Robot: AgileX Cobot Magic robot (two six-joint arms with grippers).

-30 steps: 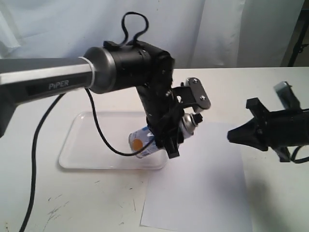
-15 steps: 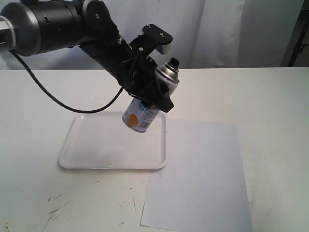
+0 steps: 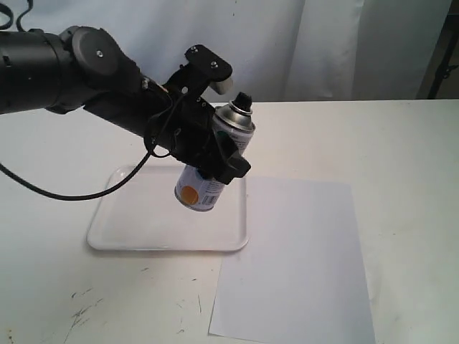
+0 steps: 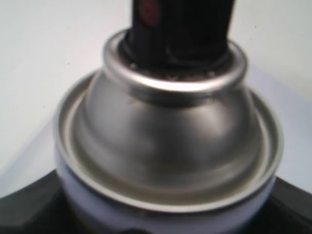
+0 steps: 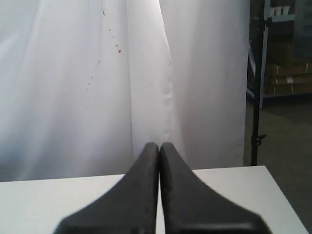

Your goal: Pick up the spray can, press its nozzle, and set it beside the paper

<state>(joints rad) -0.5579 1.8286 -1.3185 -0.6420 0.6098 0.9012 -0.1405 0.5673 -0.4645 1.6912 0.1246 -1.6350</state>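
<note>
Pincer of the left arm (image 3: pixel 219 154) is seen closed around the middle of the spray can (image 3: pixel 203 190), which is held off the tabletop (image 3: pixel 401 143). The can is tilted, its top leaning up and to the right, its base lower and to the left. An orange circle is shown on the white label near the base. The black nozzle (image 3: pixel 242 102) is uncovered at the top of the silver dome, and nothing is seen touching it. In the left wrist view the dome and nozzle fill the picture, with dark pincer parts at both sides of the can's shoulder.

The can is held above the right part of a white tray (image 3: pixel 143 226), close to that tray's right edge. The paper (image 3: pixel 301 265) lies flat on the tabletop just to the right of the tray, extending toward the near edge; its far left corner is near the can's base.

The right pincer (image 5: pixel 159 161) is shown only in its own wrist view, its jaws pressed together with nothing between them, pointed at a white curtain (image 5: pixel 73 73) beyond the tabletop's edge.
</note>
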